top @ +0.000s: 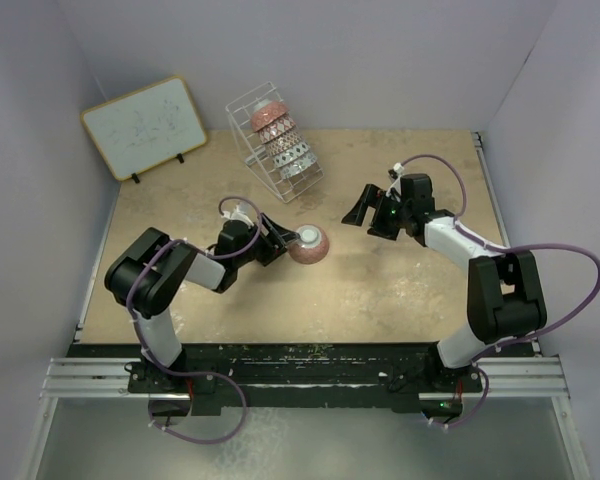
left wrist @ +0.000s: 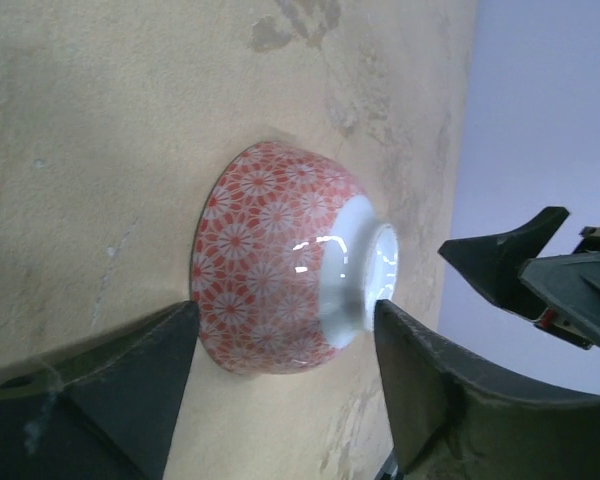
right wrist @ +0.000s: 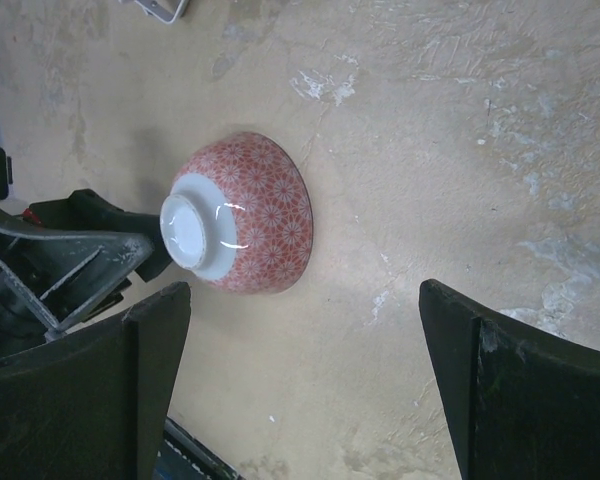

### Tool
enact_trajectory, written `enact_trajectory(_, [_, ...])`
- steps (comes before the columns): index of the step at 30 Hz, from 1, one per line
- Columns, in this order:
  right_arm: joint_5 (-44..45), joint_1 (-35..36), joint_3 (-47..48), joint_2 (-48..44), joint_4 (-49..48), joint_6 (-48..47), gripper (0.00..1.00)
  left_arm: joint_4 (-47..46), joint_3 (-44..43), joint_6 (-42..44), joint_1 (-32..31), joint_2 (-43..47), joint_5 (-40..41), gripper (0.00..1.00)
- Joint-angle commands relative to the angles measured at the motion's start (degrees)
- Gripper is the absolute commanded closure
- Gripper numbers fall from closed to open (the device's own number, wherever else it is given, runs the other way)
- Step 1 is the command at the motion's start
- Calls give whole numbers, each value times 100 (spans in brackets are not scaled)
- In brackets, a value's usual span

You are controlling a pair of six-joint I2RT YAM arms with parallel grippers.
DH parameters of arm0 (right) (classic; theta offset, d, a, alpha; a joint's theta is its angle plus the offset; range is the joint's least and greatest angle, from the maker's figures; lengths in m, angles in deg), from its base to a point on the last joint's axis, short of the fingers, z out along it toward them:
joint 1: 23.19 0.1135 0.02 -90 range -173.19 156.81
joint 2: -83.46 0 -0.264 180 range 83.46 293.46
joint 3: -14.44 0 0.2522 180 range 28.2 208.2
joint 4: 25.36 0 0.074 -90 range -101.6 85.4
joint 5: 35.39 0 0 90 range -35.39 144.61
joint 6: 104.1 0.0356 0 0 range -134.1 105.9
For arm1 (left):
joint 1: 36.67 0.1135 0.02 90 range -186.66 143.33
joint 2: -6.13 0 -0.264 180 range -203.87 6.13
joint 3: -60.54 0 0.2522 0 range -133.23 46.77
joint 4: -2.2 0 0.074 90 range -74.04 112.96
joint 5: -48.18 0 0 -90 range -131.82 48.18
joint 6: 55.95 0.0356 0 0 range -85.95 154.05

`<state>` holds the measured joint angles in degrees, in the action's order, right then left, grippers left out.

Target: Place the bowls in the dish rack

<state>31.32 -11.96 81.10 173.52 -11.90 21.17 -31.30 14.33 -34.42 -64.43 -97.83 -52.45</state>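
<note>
A red flower-patterned bowl (top: pixel 309 244) lies upside down on the tan table, its white foot up. My left gripper (top: pixel 283 238) is open at the bowl's left side. In the left wrist view the bowl (left wrist: pixel 270 265) reaches just between the fingertips of the left gripper (left wrist: pixel 285 312), and I see no contact. My right gripper (top: pixel 364 211) is open and empty, off to the bowl's right. In the right wrist view the bowl (right wrist: pixel 250 215) lies ahead of the right gripper (right wrist: pixel 305 295). The white wire dish rack (top: pixel 250 150) stands at the back and holds several bowls (top: pixel 280 140) on edge.
A wood-framed whiteboard (top: pixel 145 127) leans at the back left. Walls close the table in on the left, back and right. The right gripper shows in the left wrist view (left wrist: pixel 540 280), and the left gripper shows in the right wrist view (right wrist: pixel 70 250).
</note>
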Motion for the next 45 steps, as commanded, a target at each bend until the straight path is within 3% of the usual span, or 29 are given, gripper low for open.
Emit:
enact_trajectory(1, [-153, -15, -6, -102, -129, -126, 3, 209, 109, 191, 17, -25, -86, 18])
enact_trajectory(4, [-157, -15, -6, -94, -125, -125, 3, 359, 72, 325, 17, 303, -76, 0])
enact_trajectory(11, [-185, -15, 2, -81, -138, -102, 4, 2922, -1011, 1461, 8, 868, 288, 1])
enact_trajectory(16, [-184, -15, -17, -150, -142, -86, 4, 3634, -1322, 1812, 1, 953, 428, 1])
enact_trajectory(27, [-211, -15, -10, -147, -155, -73, 4, 3105, -1418, 1823, -105, 657, -10, 1])
enact_trajectory(39, [-219, -13, 28, -129, -129, -95, 4, 3215, -1817, 1773, -172, 278, 22, 0])
enact_trajectory(45, [-220, -15, 36, -99, -129, -99, 4, 3083, -1739, 1715, -172, 102, 15, 15])
